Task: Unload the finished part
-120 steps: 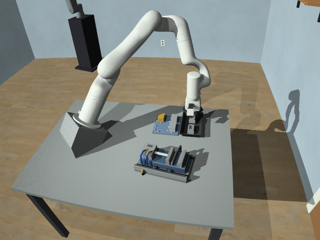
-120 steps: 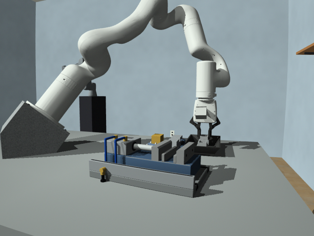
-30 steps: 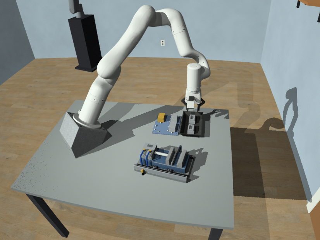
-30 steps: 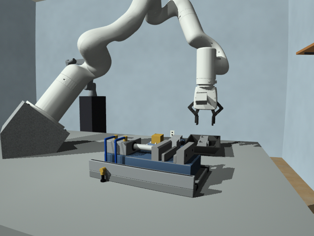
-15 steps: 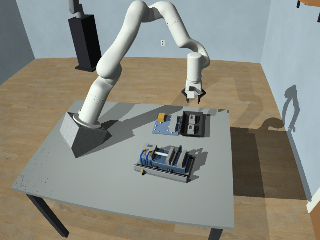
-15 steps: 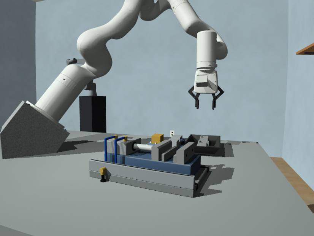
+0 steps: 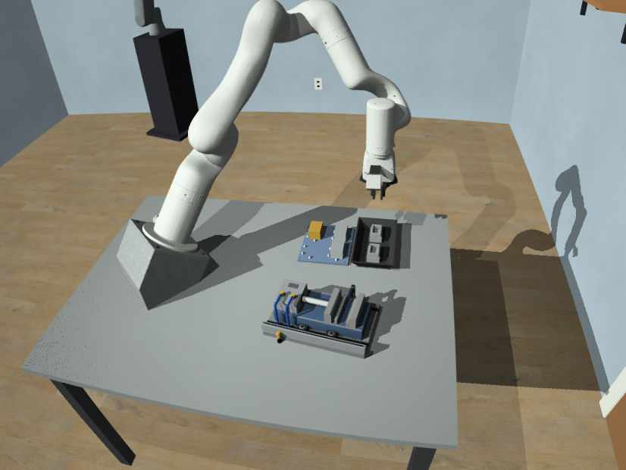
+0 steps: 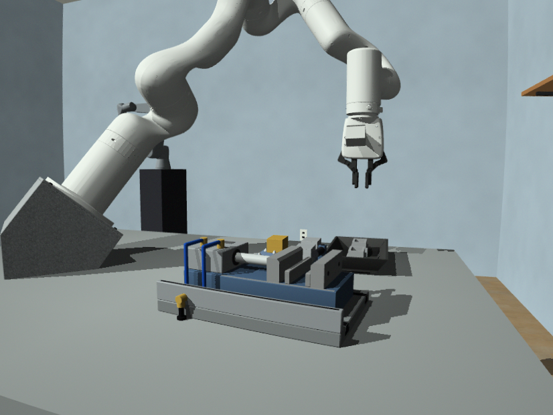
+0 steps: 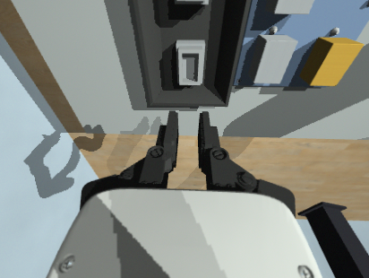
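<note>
The dark outfeed tray stands at the back right of the table and holds two grey parts, one at its far end [image 7: 375, 232] and one nearer [image 7: 374, 251]. In the wrist view the far part [image 9: 191, 62] lies flat on the tray floor [image 9: 188, 54] with its pocket facing up. My gripper [image 7: 377, 194] hangs high above the tray's far end, well clear of it. Its fingers stand close together with only a narrow gap and nothing between them. The blue vise [image 7: 322, 313] with grey jaws sits near the table's middle front.
A blue fixture plate [image 7: 326, 245] lies left of the tray, with a yellow block [image 7: 317, 229] and two grey blocks [image 7: 339, 242] on it. The table's far edge runs just behind the tray. A black pedestal [image 7: 165, 80] stands on the floor behind.
</note>
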